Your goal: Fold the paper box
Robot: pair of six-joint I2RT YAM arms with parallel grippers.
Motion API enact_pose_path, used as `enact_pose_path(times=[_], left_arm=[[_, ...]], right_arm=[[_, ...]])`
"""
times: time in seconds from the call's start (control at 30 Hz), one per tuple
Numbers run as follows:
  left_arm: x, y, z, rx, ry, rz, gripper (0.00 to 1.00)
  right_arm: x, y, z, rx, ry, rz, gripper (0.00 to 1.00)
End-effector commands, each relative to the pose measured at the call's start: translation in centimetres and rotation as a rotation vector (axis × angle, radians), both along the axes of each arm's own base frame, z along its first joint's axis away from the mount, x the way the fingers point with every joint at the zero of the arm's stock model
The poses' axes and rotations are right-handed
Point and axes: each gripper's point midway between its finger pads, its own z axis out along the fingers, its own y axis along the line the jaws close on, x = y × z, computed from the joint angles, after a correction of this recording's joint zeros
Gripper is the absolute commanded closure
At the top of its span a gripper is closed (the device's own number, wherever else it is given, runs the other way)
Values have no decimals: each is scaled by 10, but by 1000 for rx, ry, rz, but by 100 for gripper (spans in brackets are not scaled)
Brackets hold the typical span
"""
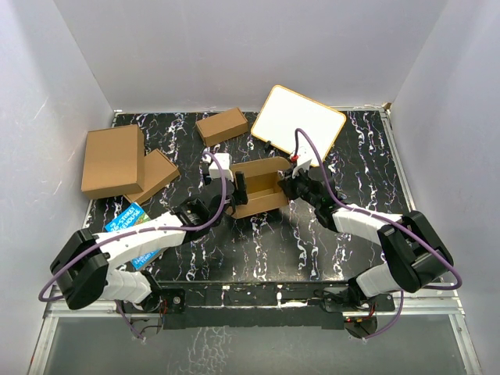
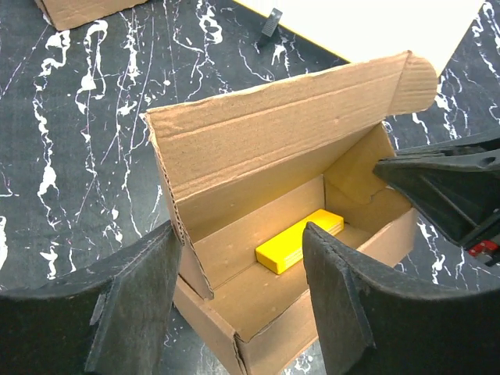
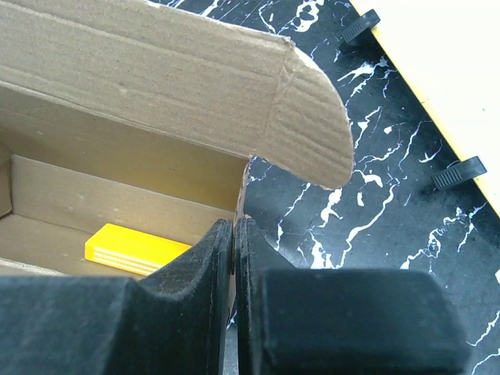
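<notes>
Top external view: paper box point(image 1: 262, 191) sits mid-table point(image 1: 258, 250) between the two arms, long axis running left to right, right end a touch farther from the arm bases. Lid point(image 2: 281, 117) stands open, hinged on the far long wall, with a rounded tab point(image 3: 312, 117) at its right end. Right wrist view: right jaws clenched on the box's right end wall, thin cardboard pinched between the pads. Left wrist view: left jaws released, spread wide over the near-left corner, box ahead of and below them; you cannot tell whether either pad touches cardboard. Yellow block point(image 2: 301, 240) lies flat on the box floor. Judgement: right side is your anchor, left is the free one. The lid lies beyond the left jaws, so you would reach across the long axis to bring it down toward the bases
</notes>
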Motion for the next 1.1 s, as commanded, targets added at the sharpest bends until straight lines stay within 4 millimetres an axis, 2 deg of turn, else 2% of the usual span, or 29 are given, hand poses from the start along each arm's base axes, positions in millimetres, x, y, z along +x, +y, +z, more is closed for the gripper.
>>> enact_pose_path(times=[0.0,0.4,0.6,0.7,0.83,0.93,1.07], left_arm=[[-10,1,11,-23,8,-33,39],[-27,7,13,53,28,-131,34],[-32,17,16,102,35,-144,26],[-36,17,29,97,10,-177,18],[-40,13,58,68,-48,-233,10],[-38,9,82,31,-68,-269,10],[-35,-5,102,-63,-25,-369,13]], right_arm=[[-1,8,21,34,-74,43,90],[-2,7,18,23,-91,51,91],[-2,3,17,20,-109,57,91],[-2,1,17,26,-113,63,91],[-4,0,17,28,-120,76,91],[-4,0,18,29,-124,83,91],[-5,-1,18,31,-126,88,91]])
